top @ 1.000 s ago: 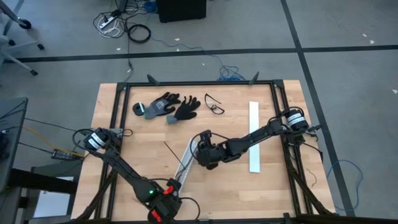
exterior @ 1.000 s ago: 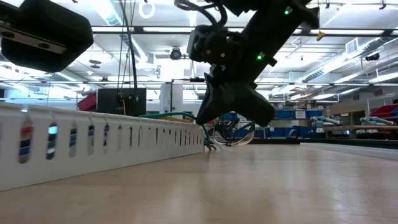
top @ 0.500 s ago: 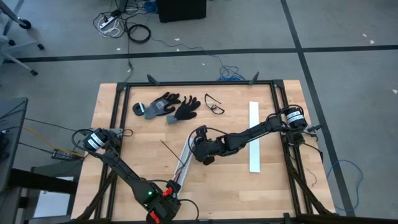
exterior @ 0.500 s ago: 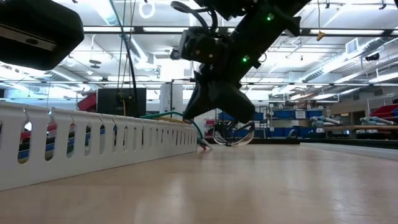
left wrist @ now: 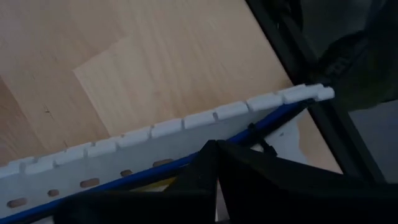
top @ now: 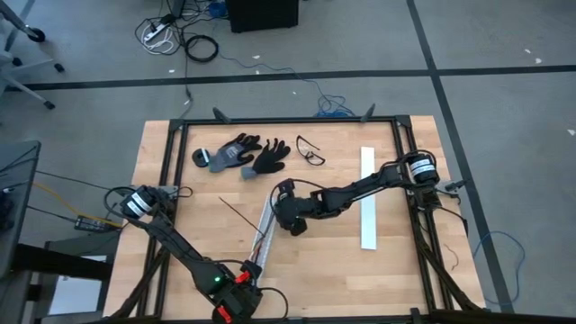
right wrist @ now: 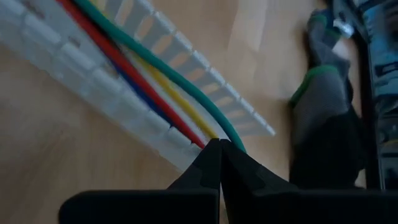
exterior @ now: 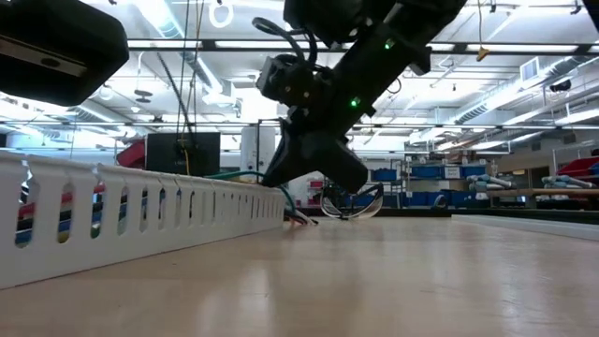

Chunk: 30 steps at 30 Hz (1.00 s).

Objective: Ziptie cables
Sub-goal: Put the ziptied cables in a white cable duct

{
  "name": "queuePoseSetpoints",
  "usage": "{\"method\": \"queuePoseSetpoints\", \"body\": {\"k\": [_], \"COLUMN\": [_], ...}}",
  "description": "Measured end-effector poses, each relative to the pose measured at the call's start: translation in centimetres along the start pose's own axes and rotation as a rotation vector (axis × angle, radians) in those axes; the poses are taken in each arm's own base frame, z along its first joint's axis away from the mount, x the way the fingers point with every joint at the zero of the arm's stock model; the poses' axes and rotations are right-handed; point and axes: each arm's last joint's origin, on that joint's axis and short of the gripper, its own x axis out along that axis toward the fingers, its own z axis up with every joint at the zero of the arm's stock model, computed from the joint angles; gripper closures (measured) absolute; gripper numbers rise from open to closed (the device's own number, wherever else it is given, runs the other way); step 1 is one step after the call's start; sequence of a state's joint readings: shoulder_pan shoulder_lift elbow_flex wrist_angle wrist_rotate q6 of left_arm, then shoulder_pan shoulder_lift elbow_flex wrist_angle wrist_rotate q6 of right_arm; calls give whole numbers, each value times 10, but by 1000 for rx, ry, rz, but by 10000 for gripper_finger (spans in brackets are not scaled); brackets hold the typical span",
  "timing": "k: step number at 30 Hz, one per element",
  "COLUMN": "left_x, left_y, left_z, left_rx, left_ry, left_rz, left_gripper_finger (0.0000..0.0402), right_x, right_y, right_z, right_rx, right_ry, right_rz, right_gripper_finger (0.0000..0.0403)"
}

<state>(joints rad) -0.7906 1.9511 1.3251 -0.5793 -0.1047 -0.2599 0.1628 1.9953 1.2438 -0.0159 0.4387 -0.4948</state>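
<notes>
the cables [right wrist: 155, 93] lay in a white slotted duct [top: 266, 229] that ran slantwise across the middle of the table [top: 180, 157]. the right gripper [top: 286, 202] sat at the duct's far end, fingers pressed together, their tips against the green and red wires where these left the duct; i could not tell if they pinched one. the left gripper [top: 241, 286] was at the duct's near end by the table's front edge, fingers together too. gloves [top: 241, 155] and glasses [top: 310, 151] lay farther back, and a second strip [top: 367, 198] on the right.
</notes>
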Motion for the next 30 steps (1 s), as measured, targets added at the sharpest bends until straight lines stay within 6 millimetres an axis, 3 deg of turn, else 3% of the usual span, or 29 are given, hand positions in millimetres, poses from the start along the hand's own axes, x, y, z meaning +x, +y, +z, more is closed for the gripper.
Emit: {"method": "queuePoseSetpoints", "body": {"k": [9, 14, 21, 25, 30], "left_x": [0, -1, -2, -4, -7], "left_y": [-2, -5, -6, -7, -14], "left_z": [0, -4, -15, -25, -36], "left_rx": [-8, 6, 30, 67, 209], "left_ry": [1, 28, 142, 234, 318], "left_rz": [-9, -10, -14, 5, 27], "left_gripper_finger": [402, 402, 402, 401, 402], "right_x": [-5, -29, -60, -66, -38], "right_y": [-2, -7, -14, 9, 55], "right_z": [5, 13, 2, 5, -2], "right_rx": [-49, -67, 28, 112, 89], "right_ry": [-72, -96, 52, 38, 43], "right_rz": [64, 98, 221, 409, 359], "right_gripper_finger": [403, 403, 403, 403, 402]}}
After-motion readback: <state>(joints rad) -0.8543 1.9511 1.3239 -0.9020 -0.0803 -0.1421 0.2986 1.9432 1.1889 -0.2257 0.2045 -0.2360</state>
